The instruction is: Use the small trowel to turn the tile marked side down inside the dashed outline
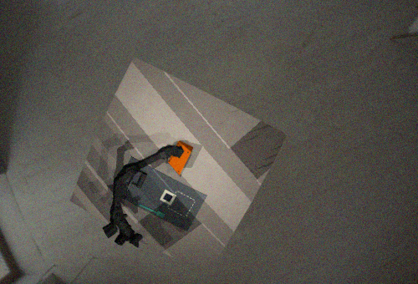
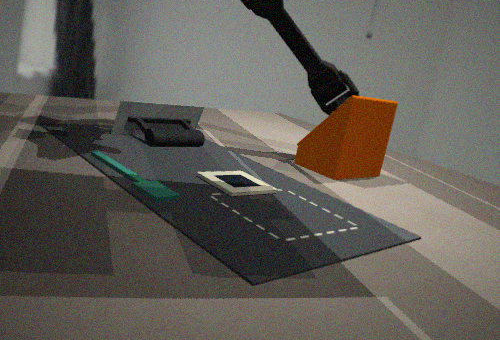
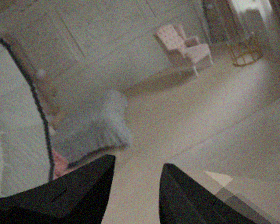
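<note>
The pale tile (image 1: 167, 197) (image 2: 237, 182) lies flat on the dark mat (image 1: 200, 196) (image 2: 380, 237), its dark square mark facing up. It sits at one end of the dashed outline (image 1: 194, 201) (image 2: 286, 240), partly overlapping its edge; most of the outline is uncovered. The teal trowel (image 1: 152, 211) (image 2: 156, 189) lies on the mat along one long edge, beside the tile. My gripper (image 3: 138, 169) is partly open and empty, a narrow gap between its fingertips. It is raised beyond the mat's edge, well away from tile and trowel; its fingertips are not clear in the top and exterior views.
The tall orange wedge-shaped block (image 1: 180, 160) (image 2: 350, 140) stands beside the mat. A dark cylinder with a bracket (image 1: 139, 179) (image 2: 175, 134) sits at the mat's other end, before an upright grey panel (image 2: 160, 109). Shadows cross the table.
</note>
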Robot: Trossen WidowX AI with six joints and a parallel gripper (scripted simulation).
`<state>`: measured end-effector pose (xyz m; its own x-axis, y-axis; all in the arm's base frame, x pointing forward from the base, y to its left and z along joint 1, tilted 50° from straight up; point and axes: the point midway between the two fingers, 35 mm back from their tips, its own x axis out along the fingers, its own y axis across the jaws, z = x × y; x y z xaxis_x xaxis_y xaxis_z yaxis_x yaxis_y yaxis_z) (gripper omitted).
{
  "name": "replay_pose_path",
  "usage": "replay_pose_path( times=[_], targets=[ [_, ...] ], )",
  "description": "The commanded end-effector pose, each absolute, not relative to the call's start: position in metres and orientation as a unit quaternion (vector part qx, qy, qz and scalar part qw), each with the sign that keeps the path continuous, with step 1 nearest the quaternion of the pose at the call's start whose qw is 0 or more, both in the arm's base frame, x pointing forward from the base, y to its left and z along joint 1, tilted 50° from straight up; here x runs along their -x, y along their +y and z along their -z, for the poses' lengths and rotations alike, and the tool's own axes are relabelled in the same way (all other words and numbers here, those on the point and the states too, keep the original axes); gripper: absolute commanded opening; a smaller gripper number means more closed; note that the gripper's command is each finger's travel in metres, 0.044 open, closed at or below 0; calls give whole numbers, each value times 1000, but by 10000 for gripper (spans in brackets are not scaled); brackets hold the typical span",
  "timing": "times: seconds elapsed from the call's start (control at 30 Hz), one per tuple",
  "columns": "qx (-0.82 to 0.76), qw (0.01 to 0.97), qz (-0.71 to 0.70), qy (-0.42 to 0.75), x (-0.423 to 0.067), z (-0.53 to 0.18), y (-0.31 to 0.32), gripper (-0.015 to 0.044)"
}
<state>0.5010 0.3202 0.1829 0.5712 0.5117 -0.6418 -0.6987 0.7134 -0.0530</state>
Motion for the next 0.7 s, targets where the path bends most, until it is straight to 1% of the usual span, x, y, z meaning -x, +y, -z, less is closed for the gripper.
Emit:
replay_pose_path(
  times=[0.0, 0.33, 0.67],
  targets=[
    [197, 867, -326, 320, -497, -179, 298, 100],
    [320, 830, -276, 363, -482, -171, 235, 100],
    [440, 760, -240, 414, -456, -167, 170, 100]
  ],
)
